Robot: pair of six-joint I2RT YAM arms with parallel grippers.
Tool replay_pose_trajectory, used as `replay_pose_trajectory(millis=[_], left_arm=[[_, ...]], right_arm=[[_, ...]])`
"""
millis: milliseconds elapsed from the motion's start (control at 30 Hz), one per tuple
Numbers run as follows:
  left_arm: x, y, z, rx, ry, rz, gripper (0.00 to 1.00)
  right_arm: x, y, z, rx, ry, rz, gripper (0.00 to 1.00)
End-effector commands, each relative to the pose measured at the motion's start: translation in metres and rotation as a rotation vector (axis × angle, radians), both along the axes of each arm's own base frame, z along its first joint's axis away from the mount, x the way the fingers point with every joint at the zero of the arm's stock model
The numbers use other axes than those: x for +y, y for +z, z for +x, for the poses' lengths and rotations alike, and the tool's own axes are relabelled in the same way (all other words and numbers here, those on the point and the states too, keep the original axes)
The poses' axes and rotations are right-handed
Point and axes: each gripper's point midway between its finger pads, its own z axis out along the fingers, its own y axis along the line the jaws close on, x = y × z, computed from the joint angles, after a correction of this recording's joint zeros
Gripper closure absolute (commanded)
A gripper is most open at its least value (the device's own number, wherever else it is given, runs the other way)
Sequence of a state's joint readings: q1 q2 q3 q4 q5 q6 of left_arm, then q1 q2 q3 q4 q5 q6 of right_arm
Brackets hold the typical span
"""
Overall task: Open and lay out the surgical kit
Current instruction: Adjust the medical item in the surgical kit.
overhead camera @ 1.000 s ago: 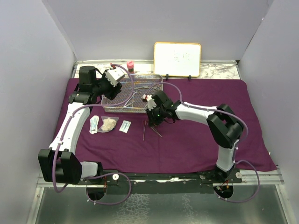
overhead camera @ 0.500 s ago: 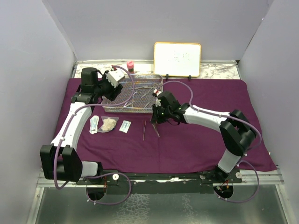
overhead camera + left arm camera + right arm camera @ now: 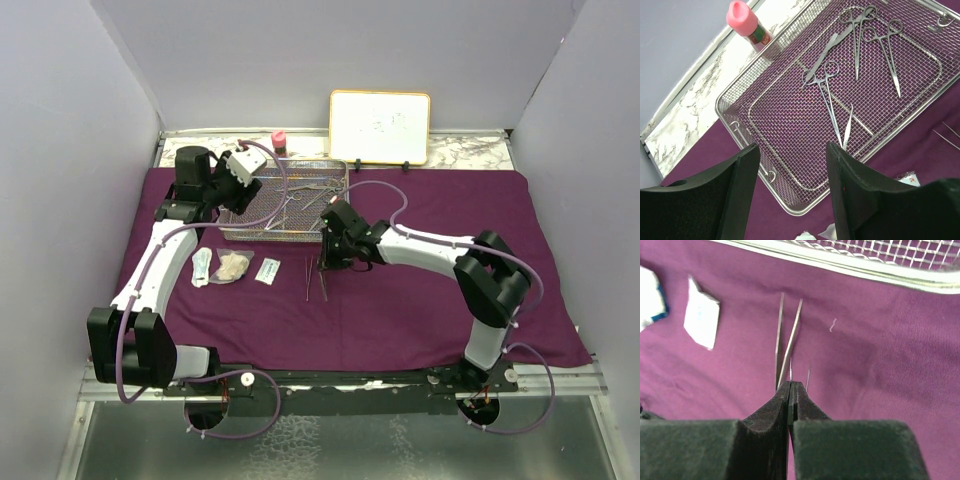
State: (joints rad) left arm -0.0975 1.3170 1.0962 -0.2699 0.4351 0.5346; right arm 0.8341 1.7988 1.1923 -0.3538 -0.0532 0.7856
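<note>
The right gripper is clenched, its two fingers pressed flat together. Its tip sits low over the purple cloth, just off the near side of the wire-mesh tray. The tip is beside slim steel forceps, whose two prongs lie on the cloth and spread towards the tray. Two finer steel slivers beside them are the prong tips of another pair, held in this gripper. Further left along the tray's near side lies a small white packet, with another at the picture's edge. From above, gauze lies between the packets.

The left gripper is released, fingers well apart with nothing between them. It hangs above the tray's left end. Inside the tray, ring-handled clamps and a third pair of forceps rest on the mesh, mostly towards its right half. The tray stands on the cloth, which covers most of the bench. Just behind the tray, on the bare marbled strip, stands a pink-capped bottle. A framed whiteboard leans behind the tray's right end.
</note>
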Motion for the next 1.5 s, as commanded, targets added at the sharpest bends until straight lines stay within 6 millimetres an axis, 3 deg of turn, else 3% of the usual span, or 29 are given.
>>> replay_pose_trajectory(millis=[0,800,1467], left_arm=[[0.003,0.012,0.001,-0.044,0.023,-0.015,0.42],[-0.002,0.014,-0.006,-0.035,0.002,-0.043,0.41],[-0.006,0.011,-0.01,-0.018,-0.018,-0.056,0.41]], right_arm=[[-0.004,-0.023,-0.002,0.04,-0.097,-0.071,0.99],[0.009,-0.044,0.007,0.034,-0.111,-0.181,0.99],[0.001,-0.049,0.001,0.024,-0.151,-0.191,0.94]])
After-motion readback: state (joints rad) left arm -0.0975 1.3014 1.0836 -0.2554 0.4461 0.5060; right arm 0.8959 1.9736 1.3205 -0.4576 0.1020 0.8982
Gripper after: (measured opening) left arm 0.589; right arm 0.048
